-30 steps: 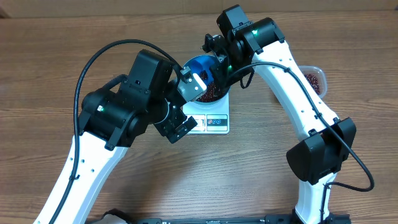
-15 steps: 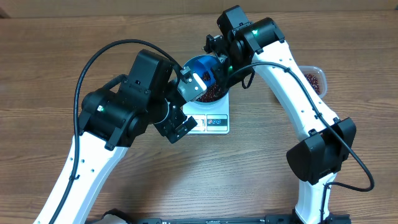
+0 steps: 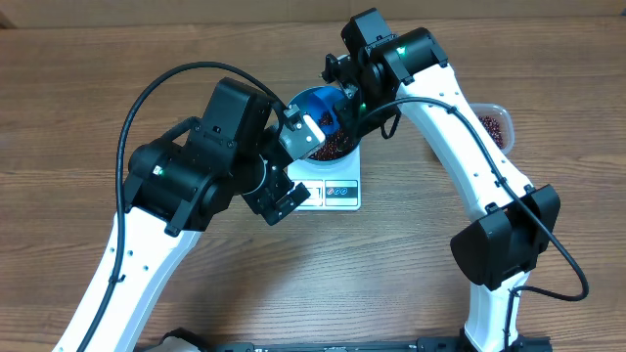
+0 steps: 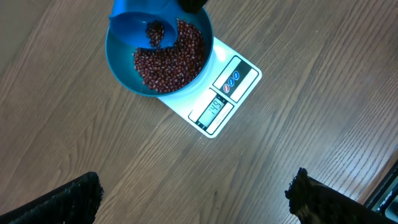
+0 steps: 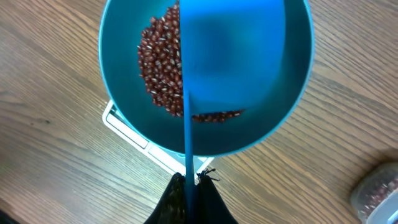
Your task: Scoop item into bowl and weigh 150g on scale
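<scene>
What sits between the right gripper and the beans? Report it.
The blue scoop: its handle runs from the shut right gripper out over the bowl, hiding part of the beans. The right wrist view shows it.

A small blue scoop (image 5: 233,56) is seen clamped by its thin handle in the right gripper (image 5: 189,186), reaching out ahead of it. A clear plastic tub (image 3: 494,125) is set well off to that gripper's right, on a wooden table (image 3: 411,274).
</scene>
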`<state>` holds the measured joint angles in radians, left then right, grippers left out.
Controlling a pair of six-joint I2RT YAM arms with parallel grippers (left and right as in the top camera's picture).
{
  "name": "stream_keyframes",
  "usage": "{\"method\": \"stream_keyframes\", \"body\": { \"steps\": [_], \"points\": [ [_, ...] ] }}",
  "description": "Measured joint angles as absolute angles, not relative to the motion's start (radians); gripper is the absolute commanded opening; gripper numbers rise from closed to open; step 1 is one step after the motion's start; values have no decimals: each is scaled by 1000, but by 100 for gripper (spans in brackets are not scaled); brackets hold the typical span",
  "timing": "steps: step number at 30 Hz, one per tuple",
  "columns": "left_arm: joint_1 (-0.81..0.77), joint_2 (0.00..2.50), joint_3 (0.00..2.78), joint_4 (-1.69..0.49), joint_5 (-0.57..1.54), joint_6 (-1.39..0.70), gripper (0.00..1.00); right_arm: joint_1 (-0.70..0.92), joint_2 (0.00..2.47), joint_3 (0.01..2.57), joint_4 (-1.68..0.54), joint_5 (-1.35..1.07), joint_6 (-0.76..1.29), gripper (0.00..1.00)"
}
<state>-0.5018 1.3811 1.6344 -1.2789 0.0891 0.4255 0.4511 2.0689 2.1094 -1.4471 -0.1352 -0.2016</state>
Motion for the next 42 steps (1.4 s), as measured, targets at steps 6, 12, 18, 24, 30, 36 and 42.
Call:
{"method": "stream_keyframes", "body": {
  "steps": [6,12,18,24,30,36,42],
  "points": [
    [-502,1381,1634,-1279,89,426,100,451,2069,2109,-1443,-122,-195,4],
    [-502,1381,1634,-1279,89,426,99,451,2069,2109,-1443,-114,-191,4],
    [-502,1381,1634,-1279,89,426,100,451,2069,2109,-1439,-114,-188,4],
    [-502,1381,1634,-1279,89,426,100,450,2069,2109,-1439,-104,-188,4],
    [-502,1381,1634,-1279,89,426,100,449,2069,2109,-1439,-88,-187,4],
    [-502,1381,1634,-1279,89,426,99,447,2069,2109,-1432,-99,-187,4],
    [-502,1381,1634,-1279,89,426,99,446,2069,2109,-1434,-126,-187,4]
  ]
}}
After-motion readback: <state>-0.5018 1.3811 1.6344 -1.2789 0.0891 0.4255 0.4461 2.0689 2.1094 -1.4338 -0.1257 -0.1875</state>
